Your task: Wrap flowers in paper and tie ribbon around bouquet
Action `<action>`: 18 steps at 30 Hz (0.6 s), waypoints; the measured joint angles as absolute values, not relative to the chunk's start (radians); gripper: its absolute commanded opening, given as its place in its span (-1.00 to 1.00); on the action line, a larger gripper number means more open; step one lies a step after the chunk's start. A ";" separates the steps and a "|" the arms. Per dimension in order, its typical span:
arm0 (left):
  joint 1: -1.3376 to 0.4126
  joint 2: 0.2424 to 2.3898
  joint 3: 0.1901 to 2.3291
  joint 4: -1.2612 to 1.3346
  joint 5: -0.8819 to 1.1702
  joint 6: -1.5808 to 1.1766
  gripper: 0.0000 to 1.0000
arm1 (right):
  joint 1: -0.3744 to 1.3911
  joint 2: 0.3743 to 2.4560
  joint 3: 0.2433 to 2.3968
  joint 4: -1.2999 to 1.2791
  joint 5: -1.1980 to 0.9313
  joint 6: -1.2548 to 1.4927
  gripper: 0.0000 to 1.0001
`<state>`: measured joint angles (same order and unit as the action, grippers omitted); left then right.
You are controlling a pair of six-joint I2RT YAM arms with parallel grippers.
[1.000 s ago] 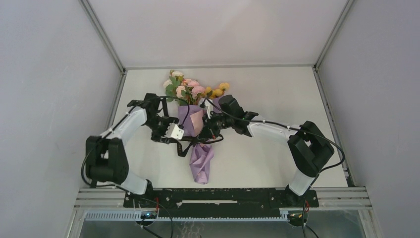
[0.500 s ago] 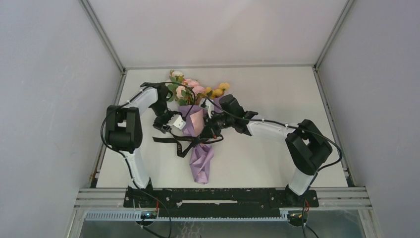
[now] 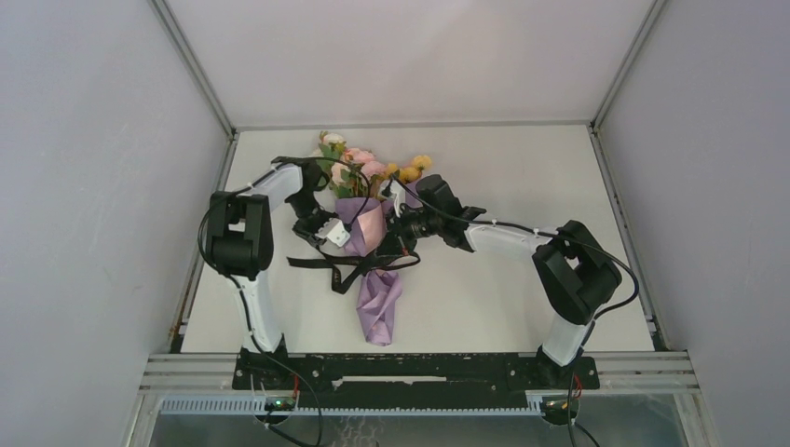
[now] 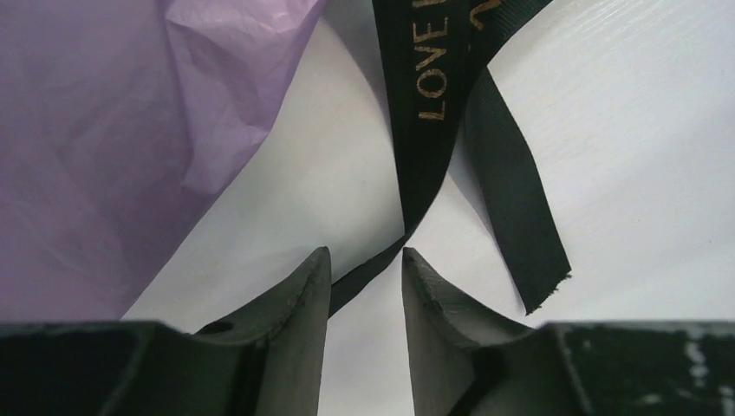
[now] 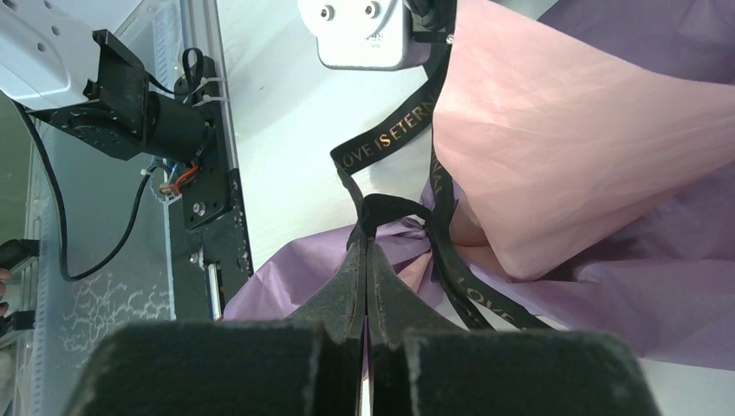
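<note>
On white table (image 3: pixel 522 279), grey walls (image 3: pixel 84 233) around, I see left gripper (image 4: pixel 366 254) narrow astride ribbon (image 4: pixel 425 95), right gripper (image 5: pixel 365 247) pinching it

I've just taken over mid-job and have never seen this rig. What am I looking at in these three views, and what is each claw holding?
Two robot arms are bolted at the near edge of a white table. The wide picture looks down from above and behind them. The other two come from a camera on each wrist, looking out past its own fingers. On the table lies the bouquet: flowers in purple paper with a pink fold. A dark ribbon with gold print crosses its middle. The right gripper is shut on a loop of ribbon. The left gripper is open, with a ribbon strand between its fingers, not pinched.
</note>
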<state>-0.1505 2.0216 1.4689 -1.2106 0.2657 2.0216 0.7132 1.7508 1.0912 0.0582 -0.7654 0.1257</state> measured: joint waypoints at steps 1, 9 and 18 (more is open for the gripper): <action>-0.150 2.022 1.469 -1.209 0.264 2.022 -0.34 | 0.713 1.751 1.091 0.060 -0.765 0.129 -1.00; -0.173 2.013 1.446 -1.164 0.221 2.022 -1.00 | 0.716 1.751 1.091 0.055 -0.757 0.128 -1.00; -0.178 1.950 1.396 -1.145 0.172 1.929 -1.00 | 0.732 1.740 1.091 0.029 -0.733 0.118 -1.00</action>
<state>-0.1776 1.9499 1.3956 -1.1450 0.1722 1.9289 0.7322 1.7401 1.0912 0.0292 -0.7330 0.1177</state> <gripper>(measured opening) 0.004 0.006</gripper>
